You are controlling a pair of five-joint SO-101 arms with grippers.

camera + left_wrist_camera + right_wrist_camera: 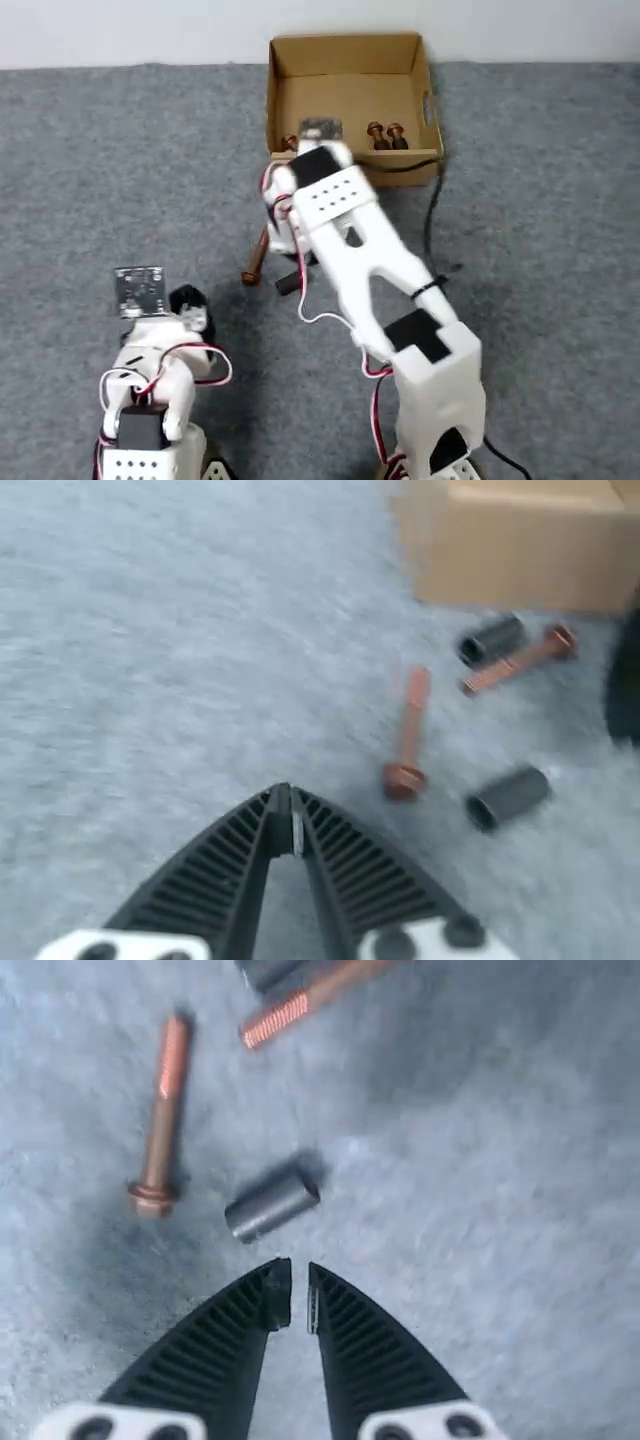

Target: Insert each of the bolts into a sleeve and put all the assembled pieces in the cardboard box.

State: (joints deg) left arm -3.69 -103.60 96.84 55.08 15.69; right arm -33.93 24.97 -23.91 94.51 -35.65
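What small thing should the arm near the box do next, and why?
Probably the right gripper should open wider and ease forward around the grey sleeve: it lies empty just ahead of the tips, the jaws stand barely apart, and a loose bolt waits beside it.

Cardboard box (pixel 348 75) at table's (pixel 540 200) far edge, ctr. In it, along near wall: 2 assembled pieces (pixel 376 135) twd right corner, 3rd assembled piece (pixel 290 143) at left corner. On table just before box: sleeve (pixel 492 640) w/ bolt (pixel 520 662) right beside it. Farther twd near edge: 2nd bolt (pixel 408 735), w/ 2nd sleeve (pixel 508 797) to its right, apart. Right gripper (pixel 300 1295) just by 2nd sleeve, not touching.
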